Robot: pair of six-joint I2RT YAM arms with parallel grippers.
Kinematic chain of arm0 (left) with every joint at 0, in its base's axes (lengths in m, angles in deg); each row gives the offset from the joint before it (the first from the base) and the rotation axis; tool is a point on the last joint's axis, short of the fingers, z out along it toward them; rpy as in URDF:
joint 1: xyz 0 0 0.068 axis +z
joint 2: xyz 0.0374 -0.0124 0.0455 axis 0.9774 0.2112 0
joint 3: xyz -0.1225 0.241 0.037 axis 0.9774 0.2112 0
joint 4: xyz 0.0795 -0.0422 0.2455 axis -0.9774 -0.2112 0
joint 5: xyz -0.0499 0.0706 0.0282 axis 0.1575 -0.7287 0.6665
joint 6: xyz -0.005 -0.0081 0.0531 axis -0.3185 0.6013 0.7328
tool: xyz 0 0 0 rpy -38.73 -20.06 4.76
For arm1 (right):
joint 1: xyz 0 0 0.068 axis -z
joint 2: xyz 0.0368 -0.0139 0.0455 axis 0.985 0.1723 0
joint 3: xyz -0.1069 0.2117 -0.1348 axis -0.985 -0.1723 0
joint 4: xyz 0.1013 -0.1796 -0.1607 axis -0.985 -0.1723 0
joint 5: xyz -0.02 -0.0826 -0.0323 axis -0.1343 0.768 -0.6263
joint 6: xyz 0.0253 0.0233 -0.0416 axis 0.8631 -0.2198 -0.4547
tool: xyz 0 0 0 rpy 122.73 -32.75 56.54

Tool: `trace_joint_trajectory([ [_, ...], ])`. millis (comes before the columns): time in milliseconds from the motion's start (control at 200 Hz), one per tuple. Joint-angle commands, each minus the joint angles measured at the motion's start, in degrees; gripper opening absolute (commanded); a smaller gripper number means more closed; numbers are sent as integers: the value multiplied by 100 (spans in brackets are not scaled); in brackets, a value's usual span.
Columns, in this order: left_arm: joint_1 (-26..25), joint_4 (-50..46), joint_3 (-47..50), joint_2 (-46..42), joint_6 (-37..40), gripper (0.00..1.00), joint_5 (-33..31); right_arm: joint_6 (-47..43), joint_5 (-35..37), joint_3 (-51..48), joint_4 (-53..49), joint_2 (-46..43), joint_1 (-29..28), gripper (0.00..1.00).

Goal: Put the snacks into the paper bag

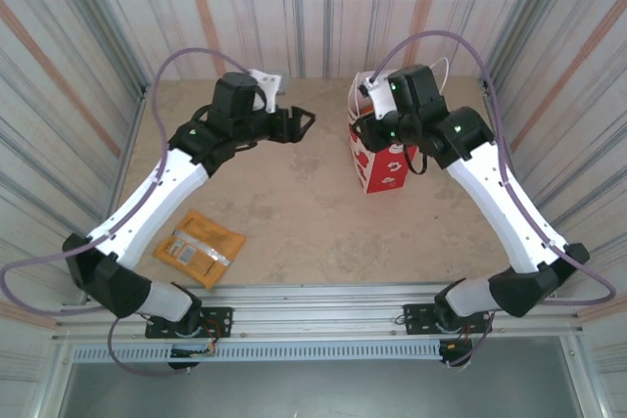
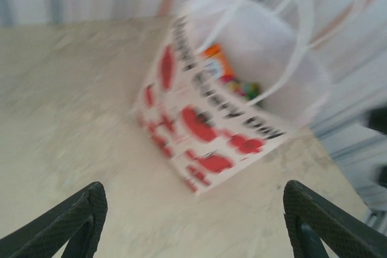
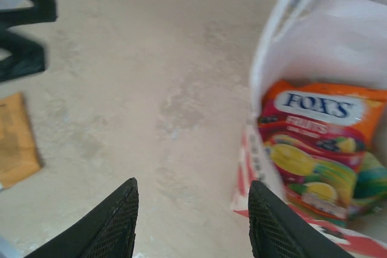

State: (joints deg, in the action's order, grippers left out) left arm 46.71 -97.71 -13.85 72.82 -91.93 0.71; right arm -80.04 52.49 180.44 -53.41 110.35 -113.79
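Holding nothing; one candy bag (image 3: 314, 149) in one paper bag (image 1: 384, 171), one orange pouch (image 1: 211, 242) outside

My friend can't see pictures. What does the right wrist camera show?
A colourful Fox's candy packet sits inside the white-lined paper bag on the right. The right tool is open at the bottom, its two black fingers apart over a pale table, and an orange pouch lies at the left edge.

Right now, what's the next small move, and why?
Probably swing the left gripper toward the orange pouch. The pouch lies on the table outside the paper bag, on that gripper's side, and the gripper is open and empty.
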Motion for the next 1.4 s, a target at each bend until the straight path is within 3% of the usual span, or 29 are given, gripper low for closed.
trace_joint_trajectory([
  [0,364,-965,480,-481,-571,80,-440,300,-164,-332,630,-209,-400,50],
  [251,1036,-2205,1255,-798,-1156,85,-515,1037,-546,-996,1428,53,-1276,50],
  [326,1132,-2457,1597,-854,-1418,88,-806,1194,-570,-998,1365,228,-1454,50],
  [636,1884,-2139,3427,-1256,-2321,91,-509,1318,-796,-1131,1492,590,-1680,50],
  [1092,1906,-2019,4287,-1155,-2779,94,-930,1325,-886,-1104,1509,807,-1775,49],
  [1393,1869,-990,4575,-612,-2684,92,-246,1299,-733,-1130,1437,729,-1775,49],
])
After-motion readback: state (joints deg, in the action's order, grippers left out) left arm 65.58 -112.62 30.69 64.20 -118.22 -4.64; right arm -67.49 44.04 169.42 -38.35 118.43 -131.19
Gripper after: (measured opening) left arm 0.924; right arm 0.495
